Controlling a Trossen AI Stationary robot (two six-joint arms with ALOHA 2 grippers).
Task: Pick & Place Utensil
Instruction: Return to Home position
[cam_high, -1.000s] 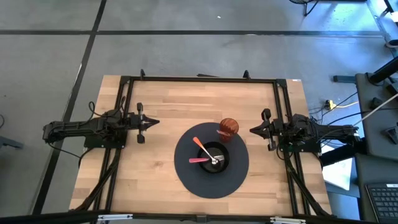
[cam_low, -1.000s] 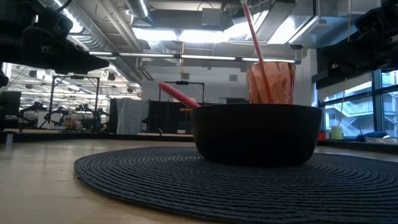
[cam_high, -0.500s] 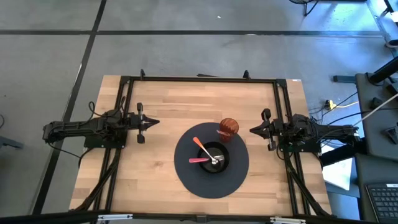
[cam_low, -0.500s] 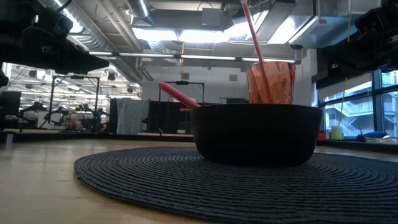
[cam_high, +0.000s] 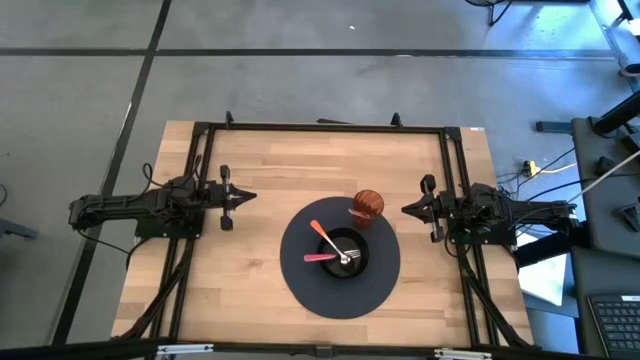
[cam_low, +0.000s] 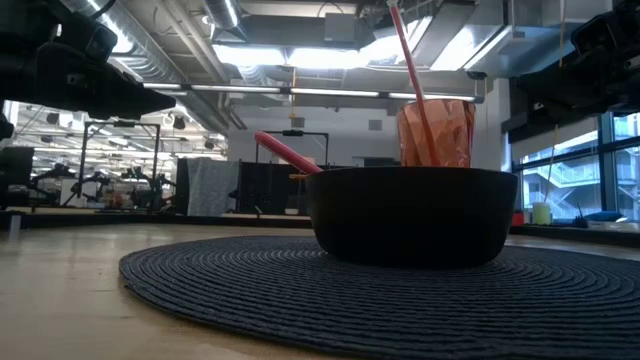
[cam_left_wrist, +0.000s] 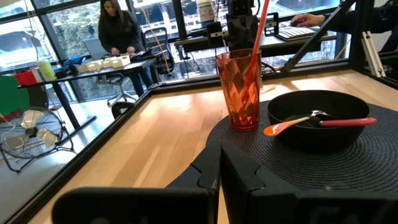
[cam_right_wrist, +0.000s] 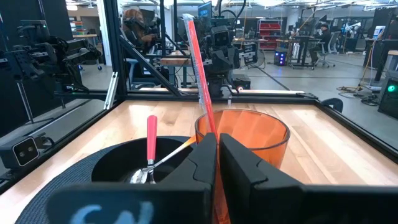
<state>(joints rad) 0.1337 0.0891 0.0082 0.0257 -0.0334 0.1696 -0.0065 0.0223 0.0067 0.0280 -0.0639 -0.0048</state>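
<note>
A grey concrete floor (cam_high: 300, 85) crossed by dark lines (cam_high: 300, 52), with ceiling strip lights (cam_low: 290, 55), tall windows (cam_low: 570, 170) and desks (cam_left_wrist: 121, 62) beyond.

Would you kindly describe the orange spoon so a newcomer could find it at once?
On the wooden table lies a round dark mat with a black bowl at its middle. Two utensils rest in the bowl; the orange spoon is the orange-handled one, unlike the pink fork beside it.

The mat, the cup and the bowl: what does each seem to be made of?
The mat looks like dark woven cord, matt: concentric ribs show. The cup is probably plastic: translucent orange, glossy, faceted, the straw showing through. The bowl is black, smooth, faintly shiny: plastic or ceramic, I cannot tell.
</note>
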